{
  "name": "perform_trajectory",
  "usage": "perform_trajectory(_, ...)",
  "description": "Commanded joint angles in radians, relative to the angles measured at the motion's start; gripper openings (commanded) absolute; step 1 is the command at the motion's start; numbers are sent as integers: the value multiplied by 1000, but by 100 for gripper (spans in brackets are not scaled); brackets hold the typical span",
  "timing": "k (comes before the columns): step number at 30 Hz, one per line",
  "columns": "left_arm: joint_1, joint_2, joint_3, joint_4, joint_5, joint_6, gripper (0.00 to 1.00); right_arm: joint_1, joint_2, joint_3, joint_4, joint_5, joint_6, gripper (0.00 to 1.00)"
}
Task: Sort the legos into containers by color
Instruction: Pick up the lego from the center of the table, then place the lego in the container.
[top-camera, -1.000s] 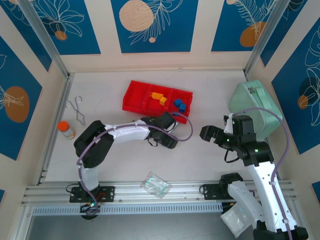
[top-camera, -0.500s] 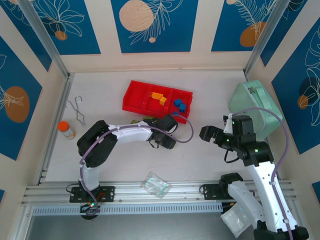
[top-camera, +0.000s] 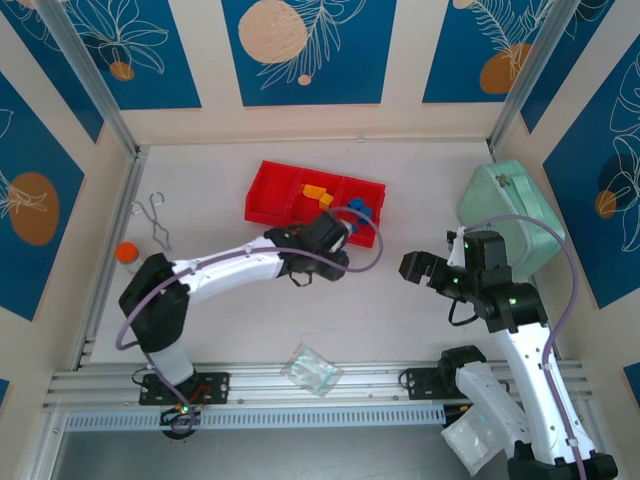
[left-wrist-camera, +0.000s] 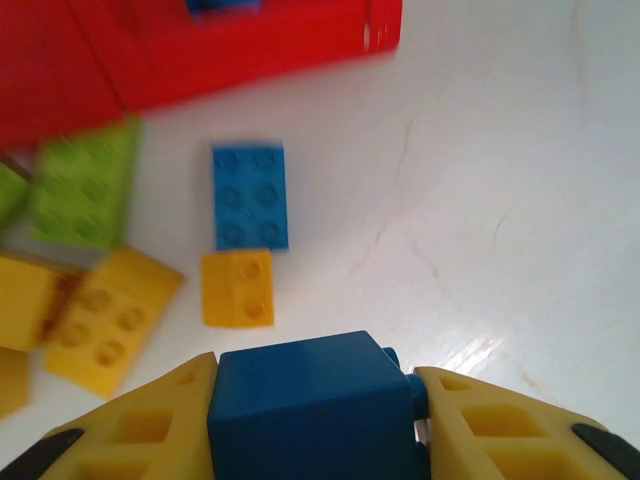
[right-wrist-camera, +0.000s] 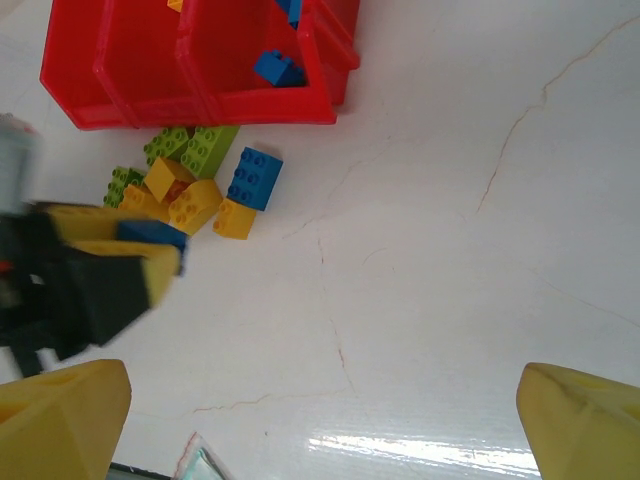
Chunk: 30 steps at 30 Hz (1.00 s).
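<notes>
Grasping a blue lego (left-wrist-camera: 300, 405) with the left gripper (left-wrist-camera: 312, 395), clenched on it between 2 yellow fingers (left-wrist-camera: 140, 425) over the white table (left-wrist-camera: 520, 200). Just ahead of those fingertips, loose on the table: a small yellow lego (left-wrist-camera: 238, 288), and just beyond it a longer blue lego (left-wrist-camera: 250, 195) lying flat with studs up. Ahead and to the left of the same gripper: 3 more yellow legos (left-wrist-camera: 105, 320) and some lime green legos (left-wrist-camera: 85, 185), bunched close together. Farther ahead, past that pile: the red tray (left-wrist-camera: 250, 50), near wall just beyond the green and blue pieces. Seen from above, holding orange-yellow legos (top-camera: 318, 193) in the middle compartment and blue legos (top-camera: 360, 210) in the right-hand compartment, the one nearest the left gripper. Hovering wide open and grasping nothing with the right gripper (right-wrist-camera: 322, 425), both yellow fingers (right-wrist-camera: 65, 420) spread to the edges of the wrist view. Far ahead of it and to its left: the tray and the loose pile, well apart from its fingertips. Close on its right side in the top view: a mint-green case (top-camera: 510, 215).
</notes>
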Motion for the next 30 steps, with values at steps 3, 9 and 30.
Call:
perform_trajectory(3, 40, 38, 221, -92, -115, 123, 35, 6, -4, -10, -4, -3, 8, 99)
perform_trajectory(9, 110, 258, 512, -141, -43, 186, 36, 6, -8, -7, -11, -1, 7, 99)
perform_trajectory(30, 153, 686, 984, -313, -79, 151, 51, 68, -53, -23, 5, 5, 3, 99)
